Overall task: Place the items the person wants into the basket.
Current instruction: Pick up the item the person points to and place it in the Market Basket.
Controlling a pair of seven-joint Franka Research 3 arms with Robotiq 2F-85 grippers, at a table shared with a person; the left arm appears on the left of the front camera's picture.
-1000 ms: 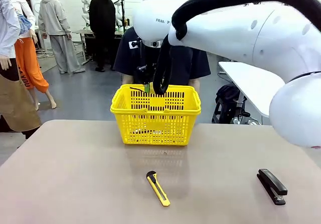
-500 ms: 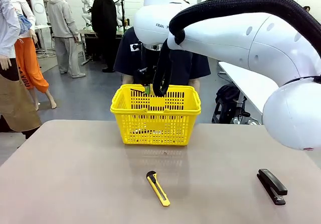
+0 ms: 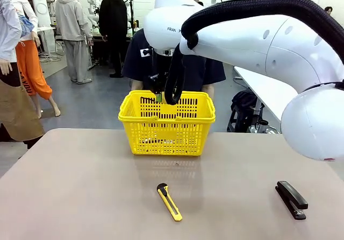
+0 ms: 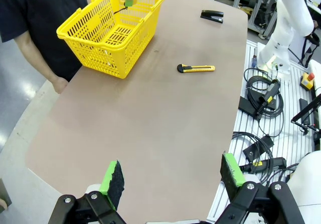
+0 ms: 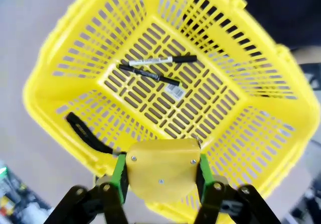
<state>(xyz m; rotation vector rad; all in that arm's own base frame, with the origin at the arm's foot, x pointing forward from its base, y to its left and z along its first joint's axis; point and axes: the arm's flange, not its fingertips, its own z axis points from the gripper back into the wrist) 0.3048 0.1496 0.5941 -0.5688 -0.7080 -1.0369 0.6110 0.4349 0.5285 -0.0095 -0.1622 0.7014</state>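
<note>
**Tape measure held over the yellow basket**

The tape measure [image 5: 160, 176] is a small yellow case with rounded corners. The right gripper [image 5: 160, 176] pinches it between its green pads, directly above the basket [image 5: 251, 133]; the case hides the fingertips and part of the basket floor. Its black strap [image 5: 85, 131] hangs to one side.

On the slotted floor lie the marker [image 5: 160, 60], with a white barrel, and beside it the thin pen [image 5: 148, 75]; the pen's tip is too small to make out. The basket is bright lattice plastic and stands at the far edge of the table [image 3: 80, 186], in front of the person [image 3: 140, 57], whose lower body it hides.

Near the front edge lie the box cutter [image 3: 169, 201], in the middle, and the stapler [image 3: 291, 199], towards the right corner.

The left gripper [image 4: 173, 176] hangs high above the table with its fingers spread wide, holding nothing.
</note>
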